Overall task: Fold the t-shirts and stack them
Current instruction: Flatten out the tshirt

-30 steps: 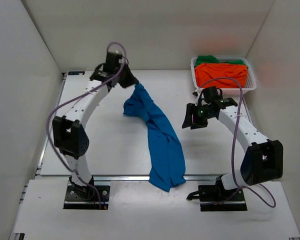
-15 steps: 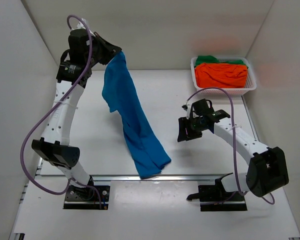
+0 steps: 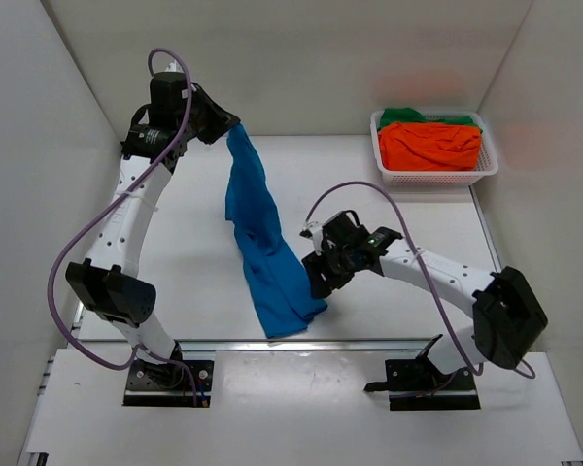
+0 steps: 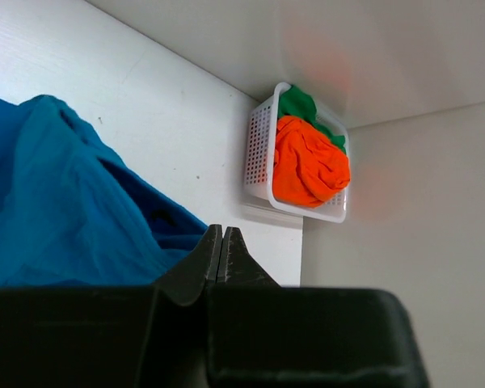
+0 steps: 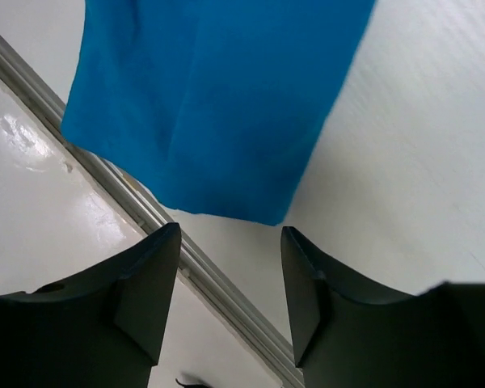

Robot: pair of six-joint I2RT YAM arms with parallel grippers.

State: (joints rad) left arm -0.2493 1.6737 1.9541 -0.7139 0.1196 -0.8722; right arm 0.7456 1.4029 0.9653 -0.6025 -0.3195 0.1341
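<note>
White table (image 3: 194, 272): nothing folded yet; bright blue cloth t-shirt (image 3: 257, 243) hung from left gripper (image 3: 228, 126), clamped on it; right gripper (image 5: 230, 233) held apart, empty; orange t-shirt (image 3: 429, 144) and green t-shirt (image 3: 400, 116) left unfolded in white mesh basket (image 3: 437, 178).

Left arm (image 3: 126, 209): raised high from its base, elbow bent, wrist at far left. Left gripper (image 3: 231, 125): points right, fingers (image 4: 212, 250) pressed together, pinching the blue t-shirt (image 3: 257, 223). Right arm (image 3: 437, 282): stretched low and leftward, wrist tipped down. Right gripper (image 3: 316, 280): fingers (image 5: 145, 283) apart, nothing between them.
</note>
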